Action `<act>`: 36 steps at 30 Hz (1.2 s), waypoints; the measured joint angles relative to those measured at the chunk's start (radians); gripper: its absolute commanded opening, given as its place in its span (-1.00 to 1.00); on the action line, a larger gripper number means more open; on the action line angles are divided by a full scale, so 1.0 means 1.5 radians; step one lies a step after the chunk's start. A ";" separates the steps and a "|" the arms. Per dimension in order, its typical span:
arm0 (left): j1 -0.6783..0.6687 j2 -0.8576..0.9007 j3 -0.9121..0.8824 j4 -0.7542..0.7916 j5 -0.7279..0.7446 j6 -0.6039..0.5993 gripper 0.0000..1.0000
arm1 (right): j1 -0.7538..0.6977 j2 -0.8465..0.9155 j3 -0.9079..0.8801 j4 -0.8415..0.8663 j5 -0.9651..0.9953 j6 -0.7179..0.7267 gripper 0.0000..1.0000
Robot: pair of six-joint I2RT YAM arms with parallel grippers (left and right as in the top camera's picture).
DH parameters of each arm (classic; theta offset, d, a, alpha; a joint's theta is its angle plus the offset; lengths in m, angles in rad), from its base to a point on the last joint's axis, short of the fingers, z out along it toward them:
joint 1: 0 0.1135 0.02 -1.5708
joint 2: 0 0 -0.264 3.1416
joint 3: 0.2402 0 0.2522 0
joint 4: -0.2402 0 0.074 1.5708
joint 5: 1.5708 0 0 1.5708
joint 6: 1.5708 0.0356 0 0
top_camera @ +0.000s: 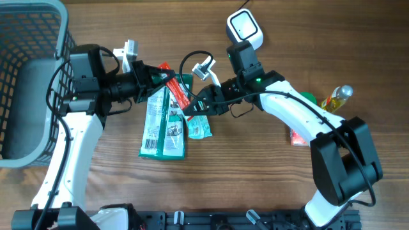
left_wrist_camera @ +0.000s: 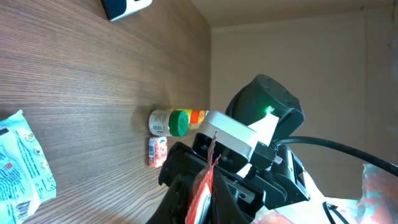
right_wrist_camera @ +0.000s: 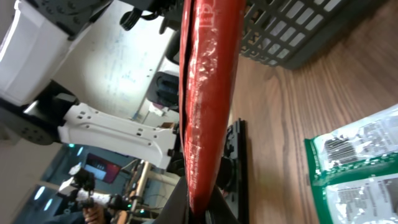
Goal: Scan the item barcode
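Well short of the scanner [top_camera: 245, 29], clamped on the red packet [top_camera: 176, 89] from both ends with left gripper [top_camera: 160, 78] and right gripper [top_camera: 190, 110]; lifted, but not yet presented for scanning.

Left arm [top_camera: 71, 144] comes up from the near worktop edge, bends at the elbow and reaches right. Left tool [top_camera: 160, 82] is pinched closed on the red packet [top_camera: 176, 93], apparently at its upper end. Right arm [top_camera: 299, 114] folds at the elbow and stretches left, with a green light on the wrist. Right tool [top_camera: 193, 107] is clamped on the same packet's lower end. The tools face each other, close together.
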 measured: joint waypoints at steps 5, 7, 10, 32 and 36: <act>0.000 0.000 0.000 -0.001 -0.081 0.016 0.77 | 0.000 0.000 0.000 0.010 0.077 0.000 -0.91; 0.000 0.000 0.000 -0.001 -0.145 0.019 0.90 | 0.000 0.000 0.000 0.009 0.121 0.000 -0.91; 0.000 0.000 0.000 -0.007 -0.235 0.021 1.00 | 0.000 0.000 0.000 0.009 0.172 0.000 -0.91; 0.000 0.000 0.000 -0.162 -0.681 0.023 1.00 | -0.008 -0.009 0.373 -0.406 1.072 -0.496 -0.91; 0.000 0.000 0.000 -0.164 -0.681 0.023 1.00 | -0.010 0.008 0.373 -0.338 1.205 -0.590 -0.91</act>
